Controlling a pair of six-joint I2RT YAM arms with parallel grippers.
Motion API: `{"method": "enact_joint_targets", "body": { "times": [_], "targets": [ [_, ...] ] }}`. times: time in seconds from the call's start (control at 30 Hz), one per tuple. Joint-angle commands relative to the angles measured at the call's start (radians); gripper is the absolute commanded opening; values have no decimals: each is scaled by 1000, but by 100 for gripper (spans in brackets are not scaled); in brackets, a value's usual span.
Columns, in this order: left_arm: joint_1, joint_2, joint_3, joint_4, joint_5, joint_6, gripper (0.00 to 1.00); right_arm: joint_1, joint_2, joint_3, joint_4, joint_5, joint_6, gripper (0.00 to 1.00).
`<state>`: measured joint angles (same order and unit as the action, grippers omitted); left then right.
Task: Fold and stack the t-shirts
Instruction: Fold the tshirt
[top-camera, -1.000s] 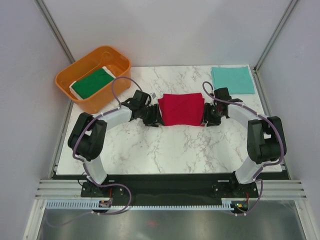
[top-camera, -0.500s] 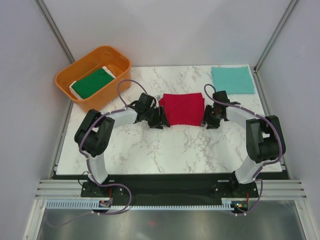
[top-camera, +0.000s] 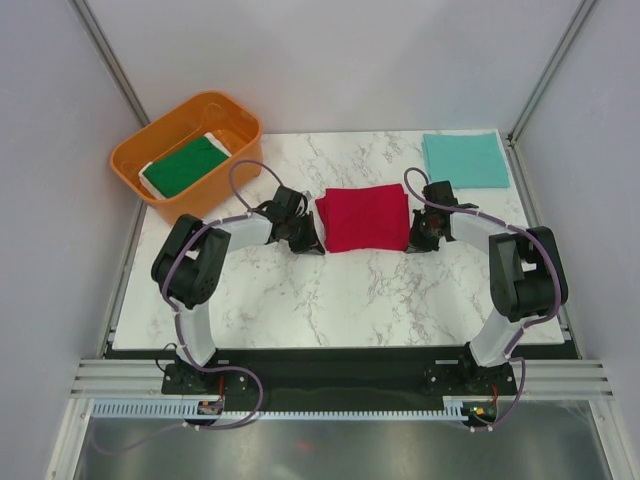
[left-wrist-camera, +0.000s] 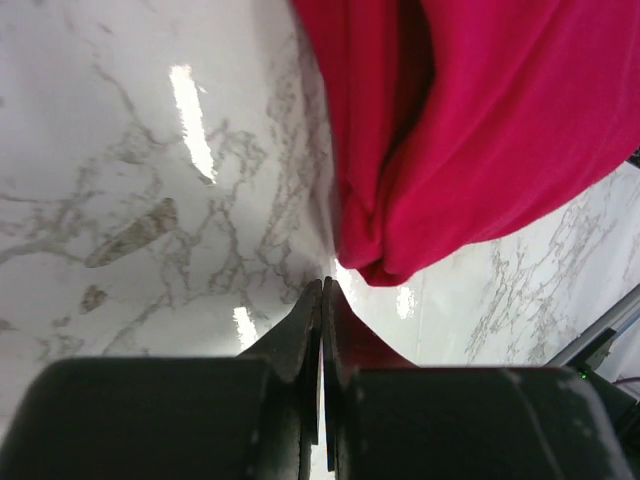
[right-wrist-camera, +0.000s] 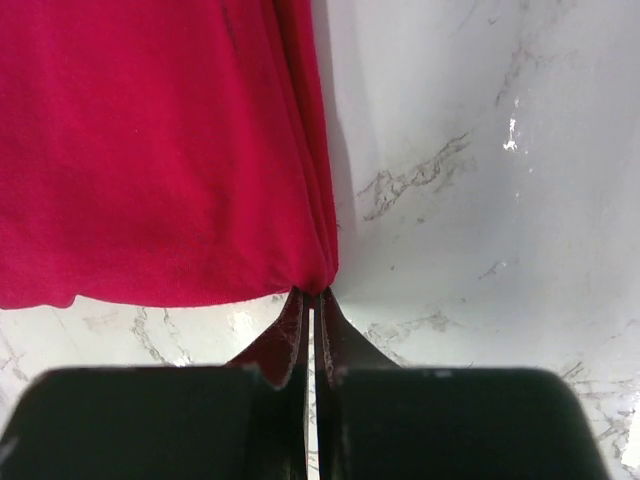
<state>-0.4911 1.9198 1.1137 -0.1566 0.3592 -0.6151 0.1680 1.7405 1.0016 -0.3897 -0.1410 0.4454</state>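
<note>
**Red shirt folded mid-table, nothing stacked yet**

I am working on the marble table (top-camera: 300, 300), and this is how I read the progress. The orange tub (top-camera: 128, 158), beyond my left claw (left-wrist-camera: 323, 288) and further to its left, holds the green shirt (top-camera: 185, 165). It lies flat in there with its white edge showing, and I take it as not yet handled. The red shirt (top-camera: 365, 218) lies between my two claws as a tidy folded rectangle. The teal shirt (top-camera: 465, 160) is folded too. It lies beyond my right claw (right-wrist-camera: 312, 293) and off to its right, well apart from the red one. So two shirts look folded, none are stacked, and one waits in the tub.

For moving room, bare marble runs from the right claw to the teal shirt, so that path looks free. The teal shirt sits close to the table's far and right edges, which leaves little margin for setting anything down there. There is plenty of open marble on the near side of both claws.

The left claw is closed, its tips together just beside the red shirt's near corner. I cannot tell whether it has caught any cloth. The right claw is closed as well, and the shirt's other near corner gathers straight into its tips, so I judge that corner pinched.
</note>
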Motion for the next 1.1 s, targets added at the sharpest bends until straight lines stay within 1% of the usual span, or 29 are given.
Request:
{"method": "enact_joint_targets", "body": {
  "times": [0.0,0.1,0.13,0.2,0.23,0.27,0.33,0.43,0.53,0.8,0.97,1.03,1.07],
  "targets": [
    [19,-1,26,-49,-71,15,2,-1,-1,6,-26,43,-43,0],
    [19,-11,28,-66,-75,28,2,-2,-2,2,-32,46,-57,0],
    [19,-18,28,-64,-39,38,2,-1,-4,0,-34,41,-56,0],
    [10,-34,29,-61,-13,76,2,-1,-10,-3,-28,12,-57,0],
    [2,-57,28,-58,0,96,6,1,-12,-3,-28,9,-56,0],
    [-15,-71,26,-55,1,119,15,4,-15,-3,-28,11,-57,0],
    [-27,-100,15,-31,-2,166,39,4,-18,-1,-29,9,-57,0],
    [-29,-110,2,11,23,163,48,2,-18,-1,-26,3,-57,0],
    [-29,-93,3,43,46,141,52,4,-18,-1,-29,3,-62,0],
    [-29,-10,34,52,53,132,53,4,-21,5,-28,-2,-62,0],
    [-32,34,46,69,58,120,50,4,-18,8,-26,-2,-59,0],
    [-32,45,49,72,44,117,42,2,-15,8,-26,-2,-60,0],
    [-32,50,52,72,41,114,36,4,-15,6,-28,-2,-62,0]
  ]
}}
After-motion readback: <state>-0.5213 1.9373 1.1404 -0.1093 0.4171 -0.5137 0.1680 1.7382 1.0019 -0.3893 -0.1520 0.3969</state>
